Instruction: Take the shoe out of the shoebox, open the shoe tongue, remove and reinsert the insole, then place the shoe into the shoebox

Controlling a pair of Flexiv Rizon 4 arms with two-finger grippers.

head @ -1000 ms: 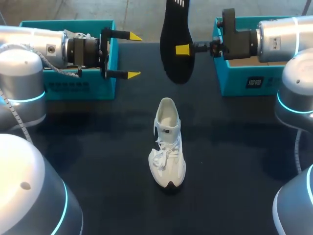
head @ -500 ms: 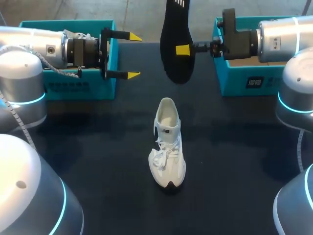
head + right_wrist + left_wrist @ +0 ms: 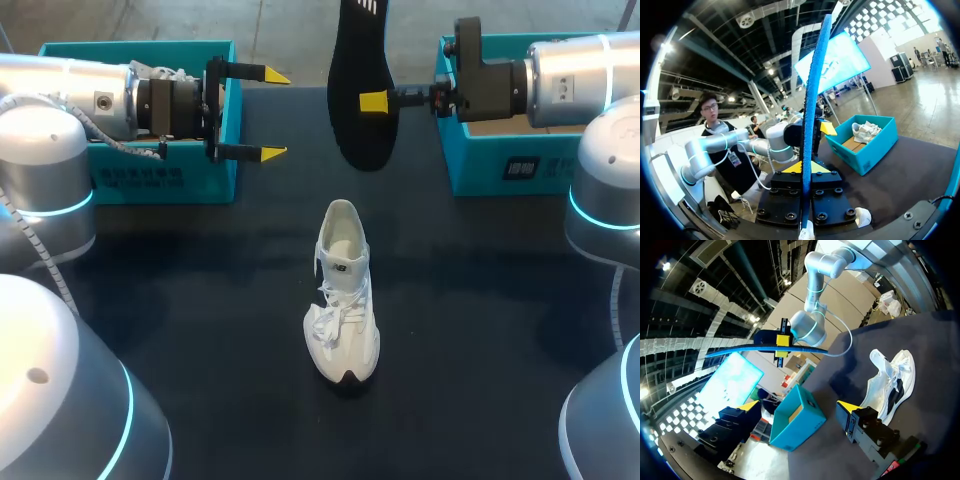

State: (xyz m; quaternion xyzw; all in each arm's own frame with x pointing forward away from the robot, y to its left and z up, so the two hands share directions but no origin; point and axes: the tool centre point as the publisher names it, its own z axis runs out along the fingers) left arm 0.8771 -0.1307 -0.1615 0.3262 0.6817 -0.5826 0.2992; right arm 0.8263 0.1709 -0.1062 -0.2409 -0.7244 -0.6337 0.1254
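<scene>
A white shoe [image 3: 342, 300] lies alone on the dark table, toe toward me, its opening showing no insole. My right gripper [image 3: 373, 101] is shut on the black insole [image 3: 358, 60] and holds it upright in the air beyond the shoe. In the right wrist view the insole [image 3: 812, 95] runs edge-on between the closed fingers of the right gripper [image 3: 804, 167]. My left gripper [image 3: 266, 113] hangs open and empty to the insole's left. In the left wrist view the left gripper [image 3: 796, 406] has the insole ahead of it and the shoe off to the right.
A teal shoebox [image 3: 150, 175] at the back left holds another white shoe [image 3: 865, 131]. A second teal shoebox [image 3: 500, 165] stands at the back right under my right arm. Bare dark table [image 3: 480, 300] surrounds the shoe.
</scene>
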